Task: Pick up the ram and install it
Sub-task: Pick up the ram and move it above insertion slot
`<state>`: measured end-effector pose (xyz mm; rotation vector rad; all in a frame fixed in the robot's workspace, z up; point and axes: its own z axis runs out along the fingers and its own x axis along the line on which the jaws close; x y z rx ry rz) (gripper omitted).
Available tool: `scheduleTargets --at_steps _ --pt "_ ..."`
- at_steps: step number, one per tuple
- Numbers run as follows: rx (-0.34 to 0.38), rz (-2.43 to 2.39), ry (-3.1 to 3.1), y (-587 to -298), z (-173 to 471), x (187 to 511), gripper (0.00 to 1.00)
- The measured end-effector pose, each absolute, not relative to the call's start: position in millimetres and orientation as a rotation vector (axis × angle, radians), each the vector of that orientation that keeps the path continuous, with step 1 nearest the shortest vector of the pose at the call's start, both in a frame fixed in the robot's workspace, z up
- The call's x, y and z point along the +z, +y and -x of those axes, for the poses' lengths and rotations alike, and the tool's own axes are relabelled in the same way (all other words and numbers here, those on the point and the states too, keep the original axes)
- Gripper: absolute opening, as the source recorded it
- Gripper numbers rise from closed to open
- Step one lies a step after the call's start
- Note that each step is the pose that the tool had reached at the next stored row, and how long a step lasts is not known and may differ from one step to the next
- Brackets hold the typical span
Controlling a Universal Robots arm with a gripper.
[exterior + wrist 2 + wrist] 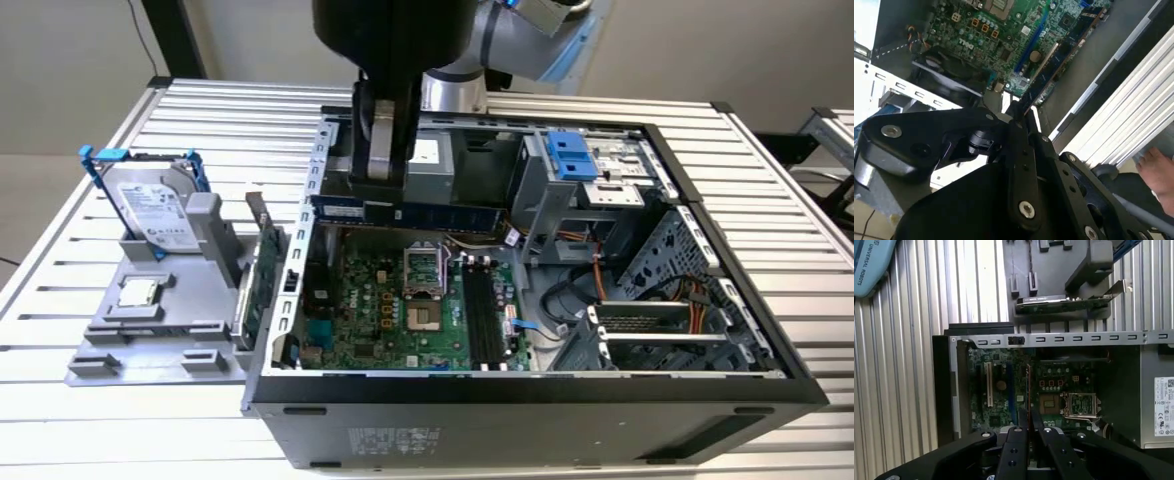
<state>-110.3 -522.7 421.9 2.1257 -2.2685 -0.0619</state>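
In the exterior view my gripper point(383, 192) is shut on the ram point(441, 213), a long blue-green stick. It is held level and edge-down inside the open computer case. It hangs above the far part of the green motherboard point(394, 310), apart from the long black slots point(483, 315). In the first wrist view the ram point(1028, 390) shows edge-on as a thin line running out from between the fingers point(1016, 440), with the motherboard point(1054, 385) below. In the second wrist view the ram point(1054, 57) stretches away from the gripper point(1021, 112) over the board point(989, 35).
The case's metal walls point(318, 170) and drive cage point(587, 165) surround the board. On the exterior view's left, a grey holder point(160, 340) carries a hard drive point(151, 210), a processor chip point(138, 292) and a card point(264, 270). A person's hand point(1159, 170) is beside the table.
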Motion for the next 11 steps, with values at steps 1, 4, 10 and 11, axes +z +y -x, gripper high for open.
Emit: scheduleTargets --at_steps 1,4,10,11 --pt "-0.062 -2.125 -2.269 -522 108 422 0.0" --pt "-0.062 -2.124 -2.27 -519 103 421 0.0" --pt "-0.062 -2.123 -2.271 -511 93 419 0.0" --pt "-0.062 -2.123 -2.271 -510 91 418 0.0"
